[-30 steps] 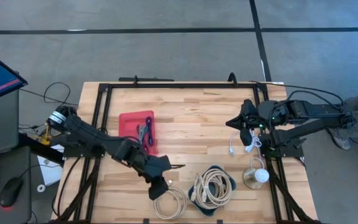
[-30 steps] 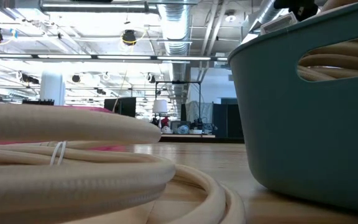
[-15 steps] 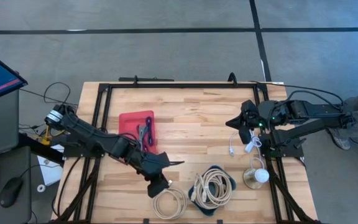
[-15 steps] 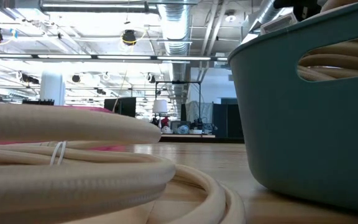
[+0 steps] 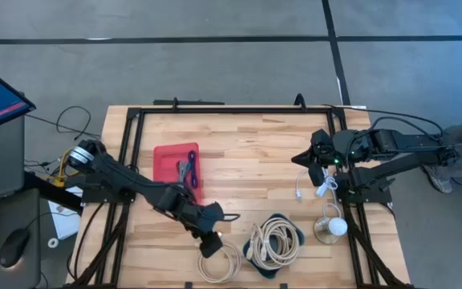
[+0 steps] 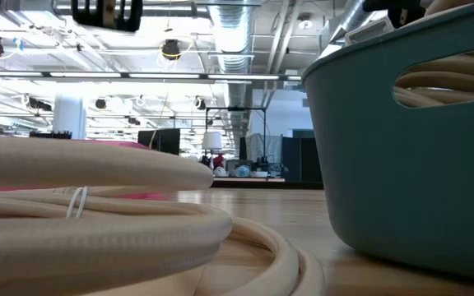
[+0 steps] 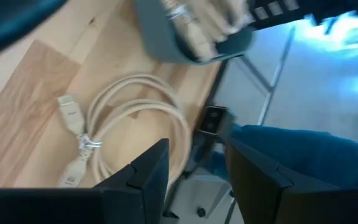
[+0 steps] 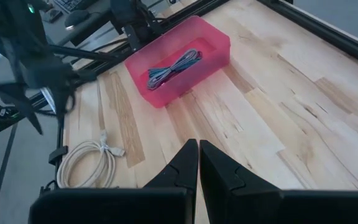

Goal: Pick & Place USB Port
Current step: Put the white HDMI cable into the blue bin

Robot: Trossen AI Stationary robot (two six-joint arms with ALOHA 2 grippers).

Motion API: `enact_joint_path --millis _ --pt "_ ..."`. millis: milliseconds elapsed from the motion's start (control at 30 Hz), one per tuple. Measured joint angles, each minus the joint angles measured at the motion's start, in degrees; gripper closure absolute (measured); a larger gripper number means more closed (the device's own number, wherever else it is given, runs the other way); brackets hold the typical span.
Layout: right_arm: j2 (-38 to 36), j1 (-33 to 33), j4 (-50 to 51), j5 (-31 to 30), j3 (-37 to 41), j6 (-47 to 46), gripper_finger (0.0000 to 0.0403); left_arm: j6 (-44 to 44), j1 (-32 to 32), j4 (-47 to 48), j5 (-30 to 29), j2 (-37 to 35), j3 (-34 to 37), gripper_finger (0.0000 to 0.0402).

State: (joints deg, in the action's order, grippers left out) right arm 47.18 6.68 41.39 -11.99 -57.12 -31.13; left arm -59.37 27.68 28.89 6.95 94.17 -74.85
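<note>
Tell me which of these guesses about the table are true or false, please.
1. The red bin holds a bundle of cable. True.
2. The left claw is clamped on the loose cream cable coil. False: its fingers stand apart well above the coil, which lies on the wooden table.
3. The teal basket is empty. False: cream cables fill it.
4. The right claw is shut. True: its fingers meet, with nothing between them.
5. The loose coil lies inside the red bin. False: it lies on the table near the front edge.
</note>
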Motion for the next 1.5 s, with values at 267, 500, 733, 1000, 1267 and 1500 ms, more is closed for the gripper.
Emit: enact_joint_path --millis 267,500,733,1000,1267,1500 --pt "0.0 0.0 1.8 0.1 0.0 1.4 0.0395 -1.6 0.0 0.2 4.9 8.9 0.0 0.0242" --pt "0.0 0.0 1.8 0.1 0.0 1.6 0.0395 -1.6 0.0 0.1 5.7 14.4 0.0 0.0242" --pt "0.0 0.0 1.8 0.1 0.0 1.7 0.0395 -2.6 0.0 -0.1 5.2 18.3 0.0 0.0243" --pt "0.0 0.0 1.9 0.1 0.0 1.7 0.0395 -2.7 0.2 -0.4 -3.4 19.4 -0.2 0.0243" --pt "0.0 0.0 1.9 0.1 0.0 1.7 0.0395 -2.6 0.1 0.1 -13.2 19.5 -0.1 0.0243" --pt "0.0 0.0 1.9 0.1 0.0 1.7 0.0395 -4.2 -0.1 0.4 -12.5 18.9 0.0 0.0243"
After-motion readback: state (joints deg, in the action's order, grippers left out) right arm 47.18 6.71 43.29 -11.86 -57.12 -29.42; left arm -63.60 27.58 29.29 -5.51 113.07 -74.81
